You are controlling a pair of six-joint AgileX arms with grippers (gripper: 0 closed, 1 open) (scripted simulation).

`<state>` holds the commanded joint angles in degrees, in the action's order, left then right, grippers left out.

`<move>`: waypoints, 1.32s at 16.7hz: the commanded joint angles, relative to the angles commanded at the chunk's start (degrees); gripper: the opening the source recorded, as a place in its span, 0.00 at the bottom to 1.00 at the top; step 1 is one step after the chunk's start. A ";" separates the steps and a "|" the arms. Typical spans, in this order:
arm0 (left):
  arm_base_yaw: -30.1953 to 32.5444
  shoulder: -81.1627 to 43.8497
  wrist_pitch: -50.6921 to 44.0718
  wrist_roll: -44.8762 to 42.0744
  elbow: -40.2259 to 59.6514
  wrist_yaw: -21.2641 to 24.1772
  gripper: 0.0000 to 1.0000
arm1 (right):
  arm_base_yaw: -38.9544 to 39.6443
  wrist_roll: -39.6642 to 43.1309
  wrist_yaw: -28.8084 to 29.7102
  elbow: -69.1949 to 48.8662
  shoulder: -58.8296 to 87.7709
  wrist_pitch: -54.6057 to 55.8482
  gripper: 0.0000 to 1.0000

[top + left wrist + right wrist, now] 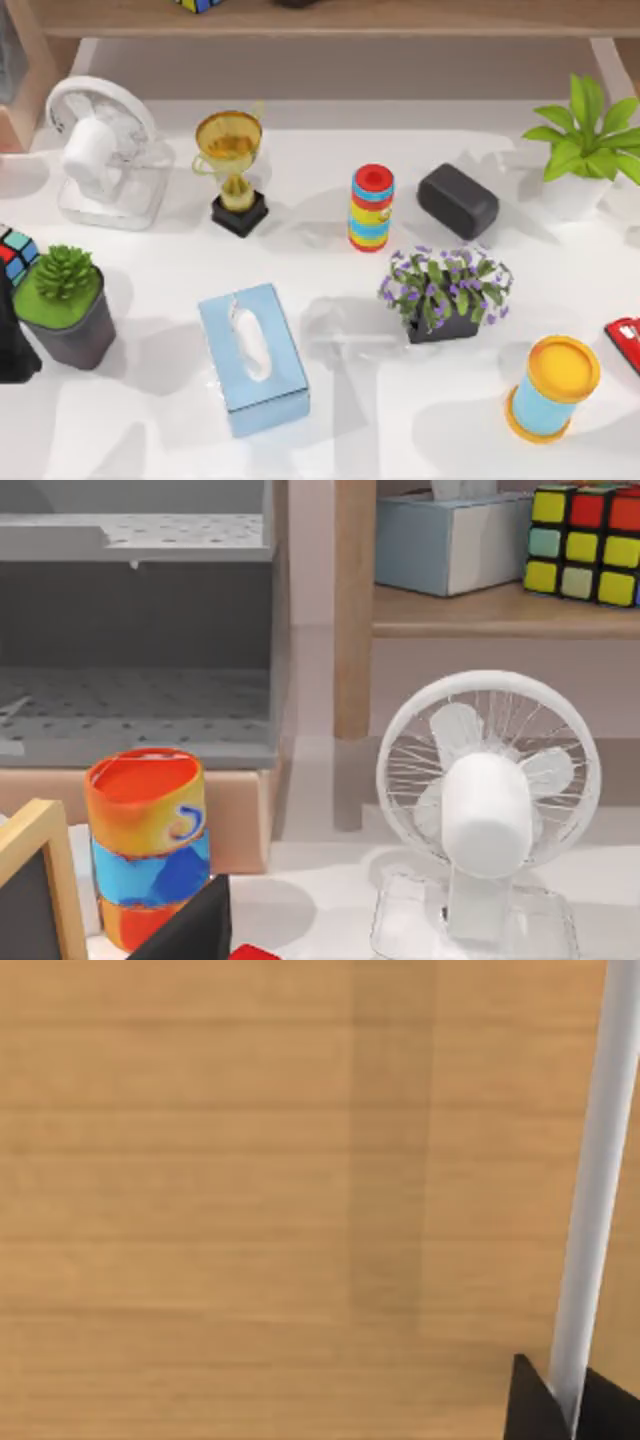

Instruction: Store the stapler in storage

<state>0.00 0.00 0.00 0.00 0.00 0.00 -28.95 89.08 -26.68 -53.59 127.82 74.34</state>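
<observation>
The stapler lies at the far right edge of the worktop, just right of the blue-and-yellow cylinder and partly cut off by the top view's border. Only its glossy red top and dark trim show, so its long axis is hard to fix; it seems to run slantwise toward the lower right, and which end leads I cannot tell. I judge it small, rigid and fairly light, with a slick shell, best pinched across its narrow width near the middle. The right wrist view faces a wooden panel, with dark fingertips at the corner; whether either hand is spread or closed, I cannot tell.
</observation>
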 joint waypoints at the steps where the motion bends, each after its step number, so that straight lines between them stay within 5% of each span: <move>1: 0.00 0.00 0.00 0.00 0.00 0.00 1.00 | 0.00 0.00 0.00 0.00 0.00 0.00 0.00; 22: 0.00 0.00 0.00 0.00 0.00 0.00 1.00 | -9.20 0.00 -9.43 21.63 -8.06 13.33 0.00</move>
<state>0.00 0.00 0.00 0.00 0.00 0.00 -38.15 89.08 -36.11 -31.96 119.77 87.67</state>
